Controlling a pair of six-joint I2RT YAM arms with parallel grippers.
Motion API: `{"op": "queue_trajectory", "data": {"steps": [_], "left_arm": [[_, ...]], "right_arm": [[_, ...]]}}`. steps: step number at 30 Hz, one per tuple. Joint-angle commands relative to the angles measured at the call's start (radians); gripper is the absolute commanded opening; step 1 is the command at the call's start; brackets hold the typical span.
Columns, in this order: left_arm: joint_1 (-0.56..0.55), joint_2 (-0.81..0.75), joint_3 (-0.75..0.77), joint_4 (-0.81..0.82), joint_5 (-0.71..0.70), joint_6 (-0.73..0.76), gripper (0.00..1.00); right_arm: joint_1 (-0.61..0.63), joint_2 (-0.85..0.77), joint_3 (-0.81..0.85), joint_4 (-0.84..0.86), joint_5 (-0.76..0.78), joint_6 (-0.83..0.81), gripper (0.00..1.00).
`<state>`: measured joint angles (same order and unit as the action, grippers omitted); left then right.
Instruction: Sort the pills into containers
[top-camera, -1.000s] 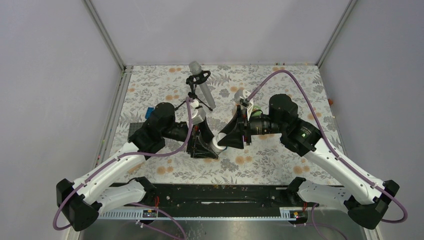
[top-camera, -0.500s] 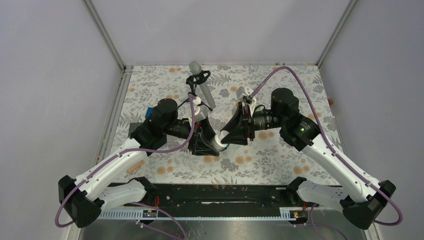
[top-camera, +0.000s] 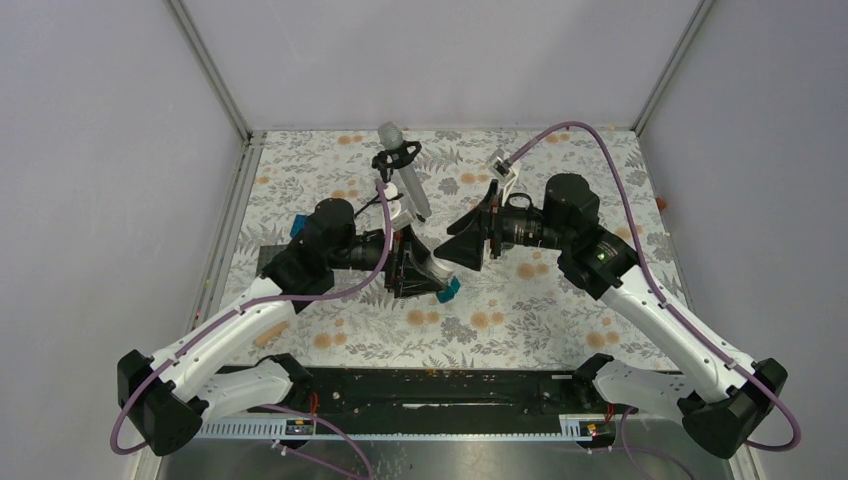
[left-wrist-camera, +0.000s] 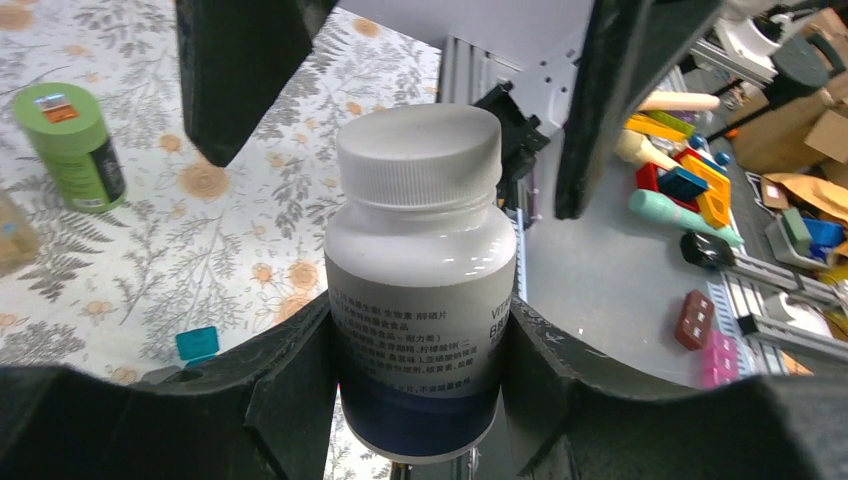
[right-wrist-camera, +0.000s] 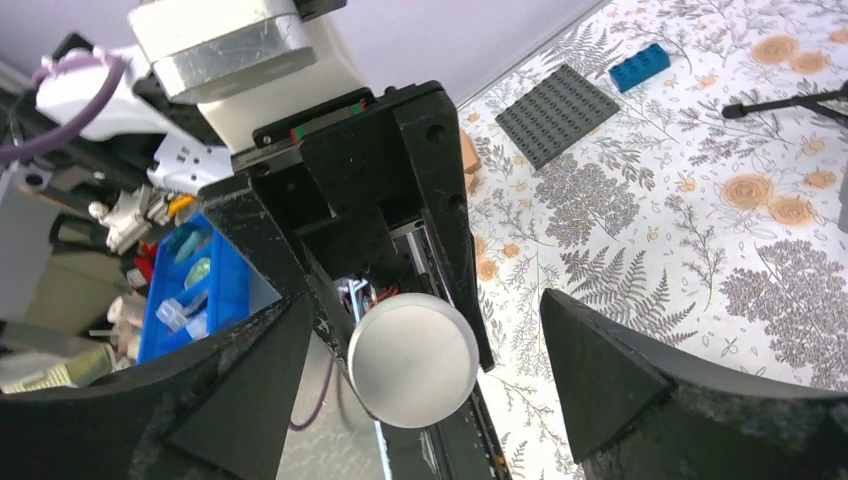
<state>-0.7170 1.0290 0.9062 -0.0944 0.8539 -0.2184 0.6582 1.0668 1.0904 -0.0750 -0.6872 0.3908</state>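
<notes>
A white pill bottle (left-wrist-camera: 420, 270) with a white ribbed cap, a printed label and a blue band near its base sits between the fingers of my left gripper (left-wrist-camera: 415, 345), which is shut on its body. In the top view the bottle (top-camera: 431, 268) points toward my right gripper (top-camera: 468, 243). In the right wrist view my right gripper (right-wrist-camera: 425, 312) stands open, and the cap (right-wrist-camera: 413, 358) faces it between the fingers without touching them. The right fingers (left-wrist-camera: 240, 70) hang just beyond the cap in the left wrist view. No loose pills show.
A green bottle (left-wrist-camera: 70, 145) stands on the floral mat, with a small teal piece (left-wrist-camera: 197, 343) nearer by. A microphone on a tripod (top-camera: 403, 180) stands at the back. A dark studded baseplate (right-wrist-camera: 560, 112) and a blue brick (right-wrist-camera: 640, 67) lie at the left.
My right gripper has opened off the bottle's cap and moved toward the back of the table. The left gripper keeps its hold and has shifted the bottle slightly toward the back.
</notes>
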Motion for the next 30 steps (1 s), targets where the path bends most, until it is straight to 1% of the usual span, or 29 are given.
{"op": "queue_trajectory", "data": {"steps": [1,4,7,9,12,14,17,18,20,23,24,26,30], "left_arm": [[0.000,0.004,0.006,0.073,-0.100,-0.015,0.00],[-0.001,0.010,0.008,0.066,-0.127,-0.015,0.00],[0.000,0.010,0.007,0.062,-0.148,-0.015,0.00],[-0.001,0.009,0.005,0.061,-0.159,-0.014,0.00],[0.000,0.011,0.005,0.061,-0.165,-0.017,0.00],[-0.001,0.013,0.003,0.060,-0.167,-0.018,0.00],[0.000,0.012,0.002,0.057,-0.167,-0.016,0.00],[-0.001,0.013,0.000,0.058,-0.165,-0.018,0.00],[-0.001,0.011,-0.001,0.055,-0.165,-0.018,0.00],[0.000,0.009,-0.002,0.054,-0.159,-0.018,0.00],[-0.001,0.008,-0.001,0.053,-0.157,-0.018,0.00],[0.000,0.005,-0.003,0.052,-0.155,-0.016,0.00],[-0.001,-0.001,-0.001,0.012,-0.156,0.004,0.00]], "right_arm": [[-0.006,0.006,0.022,0.037,0.125,0.108,0.93],[-0.005,0.021,0.055,-0.054,0.160,0.106,0.93],[-0.005,0.018,0.072,-0.099,0.165,0.109,0.91],[-0.005,0.024,0.094,-0.145,0.166,0.109,0.88],[-0.006,0.022,0.096,-0.158,0.181,0.133,0.82],[-0.006,0.024,0.099,-0.169,0.191,0.144,0.77],[-0.006,0.034,0.111,-0.183,0.182,0.146,0.64],[-0.006,0.039,0.114,-0.185,0.173,0.148,0.61],[-0.007,0.048,0.122,-0.187,0.159,0.150,0.60],[-0.006,0.052,0.123,-0.188,0.161,0.153,0.64],[-0.007,0.052,0.124,-0.189,0.160,0.152,0.63],[-0.006,0.050,0.127,-0.190,0.158,0.155,0.54],[-0.006,0.049,0.142,-0.206,0.121,0.129,0.28]]}}
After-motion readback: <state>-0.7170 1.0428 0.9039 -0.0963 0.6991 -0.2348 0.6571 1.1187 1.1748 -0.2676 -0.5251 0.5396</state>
